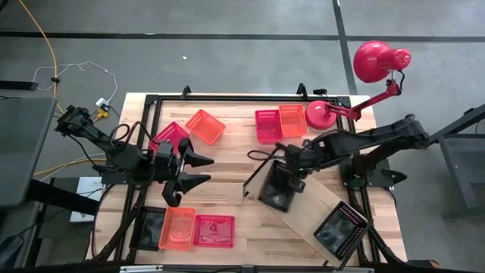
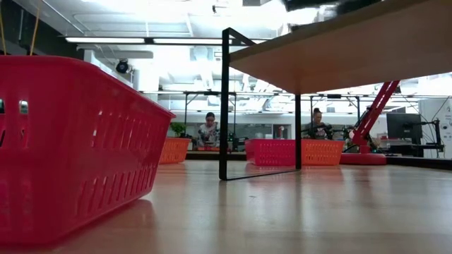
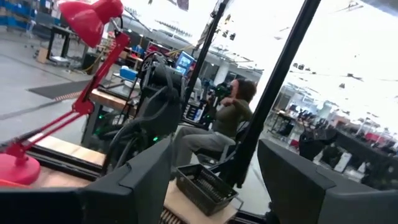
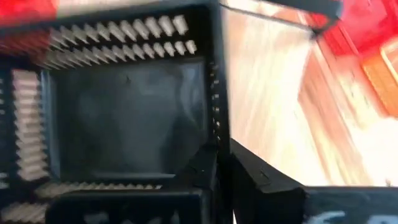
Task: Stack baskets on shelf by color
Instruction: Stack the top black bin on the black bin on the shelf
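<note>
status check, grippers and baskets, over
Right gripper shut on black basket atop shelf. Left gripper open, empty, hovering mid-table. Second black basket on shelf's near end. Nothing blocking.

Looking like robotics lab or open-plan workshop. Standing on grey concrete floor [image 1: 227,45]: wooden table [image 1: 250,227] in black metal frame [image 1: 227,97], with loose yellow cable [image 1: 47,45] trailing across floor. Stretching behind table: big open hall under white ceiling, with strip lights [image 2: 113,40] glowing overhead. Showing further workbenches, monitors [image 2: 404,127] and racks of gear in background. Sitting at desks farther back: two people [image 2: 207,130], with third person [image 3: 230,115] sitting near dark robot arm [image 3: 149,118].
</note>
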